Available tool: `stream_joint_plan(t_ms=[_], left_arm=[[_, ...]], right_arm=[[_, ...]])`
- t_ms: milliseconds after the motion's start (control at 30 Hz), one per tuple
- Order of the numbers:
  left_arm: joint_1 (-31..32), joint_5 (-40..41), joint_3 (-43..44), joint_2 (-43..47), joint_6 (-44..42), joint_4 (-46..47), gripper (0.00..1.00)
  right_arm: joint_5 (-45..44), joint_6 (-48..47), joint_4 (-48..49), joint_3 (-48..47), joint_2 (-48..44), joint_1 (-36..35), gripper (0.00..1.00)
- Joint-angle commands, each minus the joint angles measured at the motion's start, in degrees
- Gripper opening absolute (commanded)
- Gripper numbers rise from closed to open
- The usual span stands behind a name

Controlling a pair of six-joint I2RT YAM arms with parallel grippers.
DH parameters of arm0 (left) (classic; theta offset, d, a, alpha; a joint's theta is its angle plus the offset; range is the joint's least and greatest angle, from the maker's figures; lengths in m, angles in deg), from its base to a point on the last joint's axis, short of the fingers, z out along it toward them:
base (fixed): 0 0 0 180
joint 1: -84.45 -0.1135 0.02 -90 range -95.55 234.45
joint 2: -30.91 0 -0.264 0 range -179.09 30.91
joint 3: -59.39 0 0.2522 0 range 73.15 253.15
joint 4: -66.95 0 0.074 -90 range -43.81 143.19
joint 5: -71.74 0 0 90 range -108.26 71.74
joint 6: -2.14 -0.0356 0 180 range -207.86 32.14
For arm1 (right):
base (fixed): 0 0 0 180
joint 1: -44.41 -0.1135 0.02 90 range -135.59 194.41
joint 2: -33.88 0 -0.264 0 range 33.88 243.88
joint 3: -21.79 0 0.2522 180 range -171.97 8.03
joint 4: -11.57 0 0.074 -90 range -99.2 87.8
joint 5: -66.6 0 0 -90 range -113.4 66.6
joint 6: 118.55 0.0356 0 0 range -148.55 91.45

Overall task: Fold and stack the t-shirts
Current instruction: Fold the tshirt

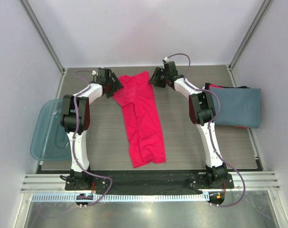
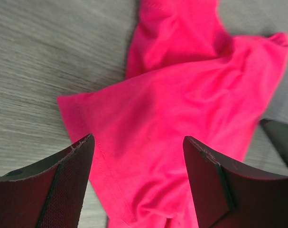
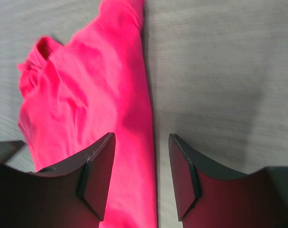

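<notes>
**Left jaws:** standing wide apart, gripping nothing. They hang over the far left corner of the pink-red t-shirt (image 1: pixel 143 118). A short sleeve (image 2: pixel 94 137) with a stitched hem lies flat on the desk (image 1: pixel 186 142) under the gap. Neither finger pinches the cloth, as far as the wrist view shows.

**Right jaws:** also parted, narrower than the left pair, with nothing between them. They hang over the t-shirt's far right corner. Its long folded edge runs beneath the gap, so one finger is above cloth and the other above bare desk.

**Pink-red t-shirt:** folded lengthwise into a long strip at mid-desk. It runs from between the two pairs of jaws toward the near edge, slanting a little to the right as it comes nearer. The far end is wider and rumpled.

**Left arm** (image 1: pixel 72 118)**:** base to the near left of the t-shirt. It rises to an elbow, and the forearm reaches away and inward to the shirt's far end.

**Right arm** (image 1: pixel 205 111)**:** the mirror of it, base to the near right, forearm angled inward to the same end.

**Right of the pink-red t-shirt, well apart:** a folded slate blue-grey t-shirt (image 1: pixel 238 107) lies on top of a red one (image 1: pixel 218 87), which shows only as an edge.

**Left of the pink-red t-shirt, beyond the left arm:** a translucent blue bin (image 1: pixel 46 133) at the desk's side.
</notes>
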Motion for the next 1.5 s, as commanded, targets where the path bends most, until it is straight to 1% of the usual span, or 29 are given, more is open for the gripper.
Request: stream_joint_plan(t_ms=[0, 133, 200, 233, 267, 333, 367, 400, 433, 467, 500, 567, 600, 733, 800, 867, 967, 1000, 1033, 1067, 1100, 1167, 1200, 1267, 1300, 1367, 1400, 1433, 1467], left_arm=[[-0.38, -1.28, 2.02, -1.92, 0.32, 2.21, 0.75], [-0.38, -1.37, 3.52, -4.13, 0.4, 1.95, 0.72], [-0.29, -1.19, 4.74, -5.7, 0.49, 1.77, 0.71], [-0.29, -1.28, 5.27, -6.24, 0.66, 1.77, 0.7], [-0.29, -1.8, 5.72, -6.76, 0.75, 1.68, 0.7], [-0.29, -2.6, 7.39, -8.52, 1.19, 1.59, 0.69], [-0.29, -2.95, 7.91, -8.96, 1.11, 1.51, 0.69], [-0.29, -3.73, 8.44, -9.14, 1.11, 1.51, 0.7], [-0.29, -4.0, 8.53, -8.88, 0.93, 1.59, 0.73], [-0.29, -4.44, 8.27, -8.44, 0.41, 2.2, 0.78], [-0.29, -5.84, 7.92, -7.92, 0.32, 2.82, 0.82], [-0.29, -6.73, 6.69, -5.47, -0.21, 3.53, 0.96], [-0.29, -6.64, 6.08, -4.23, -1.0, 3.96, 0.98], [-0.29, -4.71, 3.53, 1.4, -2.58, 4.05, 1.0], [-0.2, -6.02, 2.47, 4.11, -3.02, 4.05, 1.0], [-0.2, -9.17, 2.03, 5.27, -3.29, 4.06, 1.0], [0.41, -10.16, -0.95, 8.43, -2.85, 4.58, 1.0], [0.5, -9.9, -3.66, 9.57, -2.68, 5.02, 0.99], [0.85, -9.55, -5.08, 11.58, -2.59, 5.54, 1.0], [1.46, -8.59, -7.0, 12.73, -1.8, 6.94, 0.99], [1.82, -7.97, -10.16, 13.7, -1.62, 7.65, 1.0], [2.95, -5.25, -13.77, 17.13, -0.05, 8.88, 1.0], [3.48, -2.54, -15.45, 18.27, 0.4, 9.32, 1.0], [4.54, -0.06, -19.58, 21.07, 1.1, 9.42, 1.0], [4.72, 0.99, -20.98, 22.14, 1.63, 9.24, 0.99], [5.16, 2.76, -24.84, 25.64, 1.55, 9.06, 0.99], [5.33, 4.42, -26.26, 27.06, 1.28, 8.72, 1.0], [5.42, 6.61, -27.66, 28.55, 1.19, 8.63, 1.0], [5.77, 7.24, -30.99, 30.48, 1.02, 8.54, 1.0]], right_arm=[[2.33, 1.23, 0.21, -4.3, 3.6, 0.31, 0.53], [3.82, 2.37, 0.92, -6.59, 6.77, 0.31, 0.48], [4.18, 2.64, 1.27, -7.64, 7.91, 0.31, 0.41], [4.18, 2.9, 1.36, -8.0, 8.18, 0.31, 0.37], [4.18, 2.99, 1.44, -8.35, 8.44, 0.31, 0.29], [4.09, 3.6, 1.62, -9.32, 8.88, 0.4, 0.22], [4.09, 3.96, 1.79, -9.58, 9.06, 0.83, 0.14], [4.09, 4.31, 2.14, -9.67, 8.89, 1.1, 0.11], [4.0, 4.66, 2.32, -9.67, 8.8, 1.45, 0.08], [3.83, 5.18, 2.5, -9.41, 8.71, 1.8, 0.02], [3.48, 5.19, 2.59, -8.97, 8.36, 2.59, 0.01], [2.51, 5.02, 2.94, -8.09, 7.39, 3.47, 0.01], [1.99, 4.75, 3.11, -7.05, 6.87, 4.34, 0.01], [1.98, 5.28, 3.9, -5.28, 5.64, 6.8, 0.01], [2.42, 5.63, 4.6, -4.49, 5.2, 7.86, 0.01], [2.25, 5.8, 4.7, -4.49, 5.02, 9.09, 0.01], [1.46, 5.98, 4.78, -4.84, 4.67, 10.41, 0.01], [1.63, 6.15, 4.7, -5.27, 4.49, 10.85, 0.01], [1.98, 6.16, 4.61, -5.54, 4.4, 11.03, 0.03], [2.76, 5.98, 4.26, -6.06, 4.14, 11.21, 0.2], [3.73, 5.46, 3.21, -7.03, 3.18, 11.21, 0.34], [3.48, 3.53, 2.33, -6.6, 0.9, 10.77, 0.51], [1.82, 2.65, 2.15, -4.59, -2.25, 10.07, 0.54], [0.23, 0.81, 1.89, -2.04, -5.6, 9.19, 0.59], [-0.39, 0.27, 1.54, 1.02, -7.53, 8.58, 0.6], [-3.8, -0.61, 0.31, 5.42, -14.2, 7.7, 0.64], [-5.39, -1.57, -0.22, 11.8, -17.1, 6.91, 0.67], [-6.79, -2.19, -0.14, 15.43, -20.0, 5.16, 0.71], [-11.68, -2.63, 0.12, 19.21, -26.82, 3.75, 0.78]])
